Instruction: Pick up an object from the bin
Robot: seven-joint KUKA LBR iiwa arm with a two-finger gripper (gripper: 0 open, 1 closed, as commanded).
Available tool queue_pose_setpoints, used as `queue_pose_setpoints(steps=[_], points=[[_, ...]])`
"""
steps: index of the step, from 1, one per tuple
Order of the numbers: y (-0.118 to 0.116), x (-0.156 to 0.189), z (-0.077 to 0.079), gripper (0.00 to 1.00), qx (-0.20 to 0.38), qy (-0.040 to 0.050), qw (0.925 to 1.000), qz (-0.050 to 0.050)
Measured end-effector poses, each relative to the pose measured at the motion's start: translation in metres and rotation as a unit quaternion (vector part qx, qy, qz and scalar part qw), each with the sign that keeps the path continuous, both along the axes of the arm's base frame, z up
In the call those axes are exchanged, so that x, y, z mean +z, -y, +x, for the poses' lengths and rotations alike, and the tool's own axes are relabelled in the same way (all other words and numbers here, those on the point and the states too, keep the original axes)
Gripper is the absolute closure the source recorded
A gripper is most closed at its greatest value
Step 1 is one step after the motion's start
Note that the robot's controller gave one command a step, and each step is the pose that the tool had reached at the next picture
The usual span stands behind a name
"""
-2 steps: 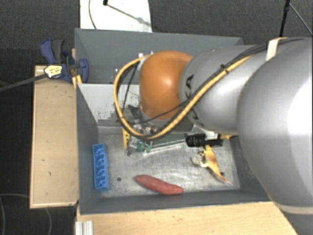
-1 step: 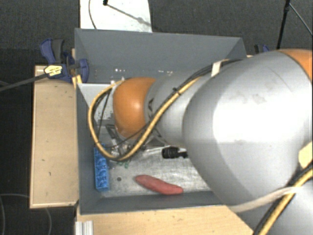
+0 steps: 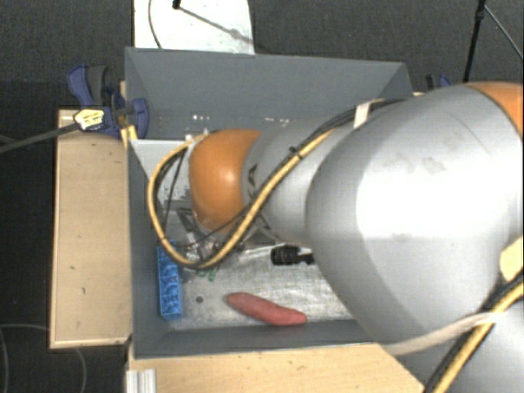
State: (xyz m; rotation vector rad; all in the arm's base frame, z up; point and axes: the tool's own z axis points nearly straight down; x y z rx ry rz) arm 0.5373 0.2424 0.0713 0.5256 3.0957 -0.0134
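One grey metal bin [image 3: 270, 84], viewed from above, with its floor partly covered by the robot. One silver-grey robot arm [image 3: 393, 219] is entered from the right, with one rounded orange cover [image 3: 217, 174] fitted at its wrist and one loop of yellow and black cable [image 3: 155, 211] hung beside that cover. One gripper [image 3: 195, 250] is recorded below the orange cover, low over the left part of the bin floor. How far it is open, and whether anything is held in it, cannot be told, since it is masked by the cover and the cable. Three loose things are counted on the visible floor. One blue ridged plastic block [image 3: 169, 283] is laid lengthwise against the left wall, its upper end just beside the gripper and nearest to it. One black-and-white pen-shaped object [image 3: 288, 256] is laid to the right of the gripper, partly hidden under the arm. One reddish-pink sausage-shaped object [image 3: 266, 309] is laid near the front wall, apart from the blue block and well clear of the gripper.
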Motion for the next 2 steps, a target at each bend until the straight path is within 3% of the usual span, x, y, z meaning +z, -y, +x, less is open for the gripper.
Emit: queue_pose_setpoints(steps=[1, 2], points=[[0.028, 0.002, -0.042, 1.0, 0.004, 0.0011, 1.0, 0.005], [0.045, 0.026, -0.056, 1.0, -0.039, 0.0007, 0.9992, 0.005]])
